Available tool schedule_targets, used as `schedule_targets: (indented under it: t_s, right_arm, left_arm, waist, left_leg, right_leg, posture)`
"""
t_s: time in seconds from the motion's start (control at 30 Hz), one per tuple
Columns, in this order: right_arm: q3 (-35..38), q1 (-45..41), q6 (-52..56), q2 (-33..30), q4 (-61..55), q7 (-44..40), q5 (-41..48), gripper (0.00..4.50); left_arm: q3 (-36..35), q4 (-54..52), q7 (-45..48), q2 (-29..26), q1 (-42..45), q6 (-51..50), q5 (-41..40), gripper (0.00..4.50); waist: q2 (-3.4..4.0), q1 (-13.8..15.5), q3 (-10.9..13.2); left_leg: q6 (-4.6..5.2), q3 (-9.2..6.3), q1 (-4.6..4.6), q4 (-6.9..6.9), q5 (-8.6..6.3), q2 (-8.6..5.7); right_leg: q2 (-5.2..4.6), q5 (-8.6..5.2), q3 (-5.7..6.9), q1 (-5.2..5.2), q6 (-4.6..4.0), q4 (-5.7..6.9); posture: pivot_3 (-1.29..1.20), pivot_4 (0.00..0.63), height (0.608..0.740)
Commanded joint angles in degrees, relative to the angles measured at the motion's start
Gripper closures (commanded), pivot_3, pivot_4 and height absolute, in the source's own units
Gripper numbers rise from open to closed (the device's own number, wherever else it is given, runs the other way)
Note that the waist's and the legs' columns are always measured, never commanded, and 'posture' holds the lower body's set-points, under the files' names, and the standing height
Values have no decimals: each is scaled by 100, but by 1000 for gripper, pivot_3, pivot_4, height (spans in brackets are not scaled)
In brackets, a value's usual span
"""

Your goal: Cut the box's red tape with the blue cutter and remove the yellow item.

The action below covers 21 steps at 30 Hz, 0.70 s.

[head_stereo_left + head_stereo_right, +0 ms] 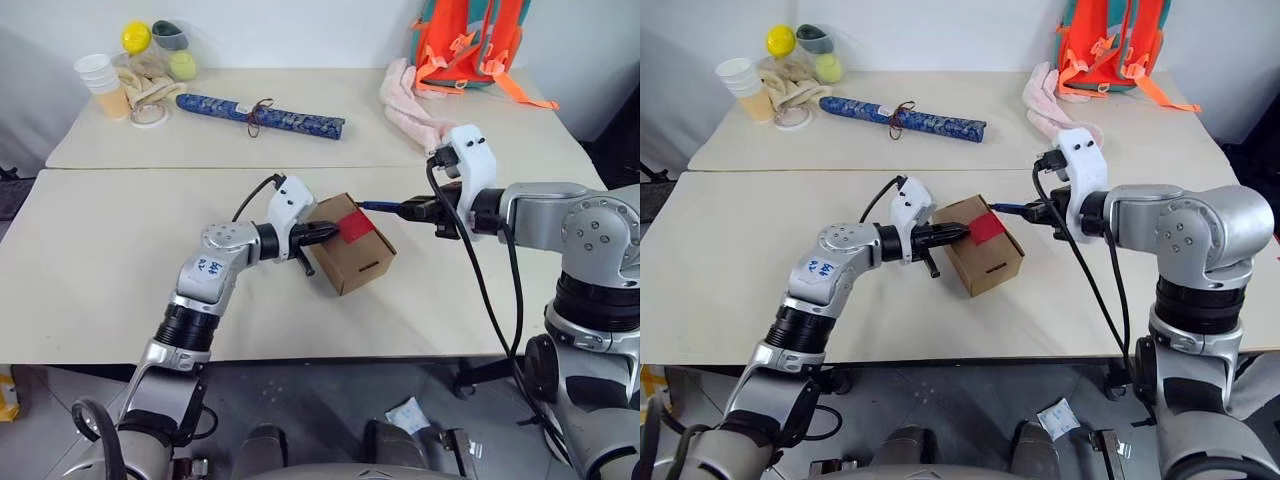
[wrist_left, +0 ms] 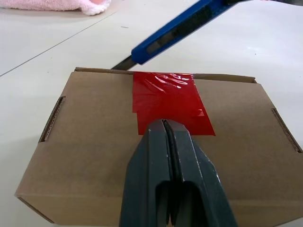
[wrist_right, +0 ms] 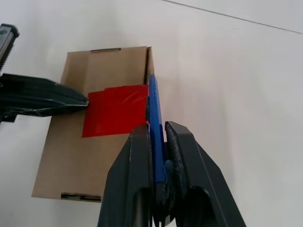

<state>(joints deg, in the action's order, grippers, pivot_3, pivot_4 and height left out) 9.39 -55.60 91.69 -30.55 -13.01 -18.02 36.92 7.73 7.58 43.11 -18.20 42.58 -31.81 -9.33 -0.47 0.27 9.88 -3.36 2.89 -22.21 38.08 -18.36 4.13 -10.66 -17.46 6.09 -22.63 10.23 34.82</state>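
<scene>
The table (image 1: pixel 90 260) carries the box (image 1: pixel 352 262) in front of both grippers, lid up, with a slot in the end flap.

The box sits between the two grippers: the left gripper (image 2: pixel 163 124) comes in from one long side, the right gripper (image 3: pixel 156 130) from the opposite long side. The left jaws are pressed together with no gap and lie flat on the lid, their tips resting on the near edge of the tape (image 2: pixel 168 101). Most of the red patch lies just beyond those tips, running across the lid to the far edge and folding over it.

The right jaws pinch the cutter (image 3: pixel 155 124) between them, one finger on each flat side. The cutter sticks out past the fingertips toward the box, and its tip meets the lid's edge where the tape wraps over, on the side away from the left jaws. In the left wrist view the dark blade end shows just behind that edge, touching or nearly touching the tape; which one cannot be told.
</scene>
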Motion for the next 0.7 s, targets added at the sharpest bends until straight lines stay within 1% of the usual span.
schedule_targets:
  t_s: [0.03,0.27,0.7]
  right_arm:
    - [155,-253,-60,-1,-137,-90,14,4355]
    - [214,-283,64,97,-240,-72,10,4355]
    - [163,122,81,109,-400,-49,67,4355]
  left_arm:
    - [130,156,-8,-47,-169,-204,41,4500]
    - [149,180,-7,-35,-163,-220,48,4500]
    - [147,170,4,-66,-149,-241,50,4500]
  waist:
    - [0,-5,0]
    - [1,-12,-1]
    - [1,-18,-1]
  left_leg:
    - [0,-1,1,0,0,0]
    - [0,-1,2,1,0,0]
    - [0,-1,3,1,0,0]
  right_leg:
    - [0,0,0,0,0,2]
    - [0,0,0,2,0,2]
    - [0,0,0,3,0,2]
  posture:
    - [0,150,740]
    - [0,150,740]
    - [0,150,740]
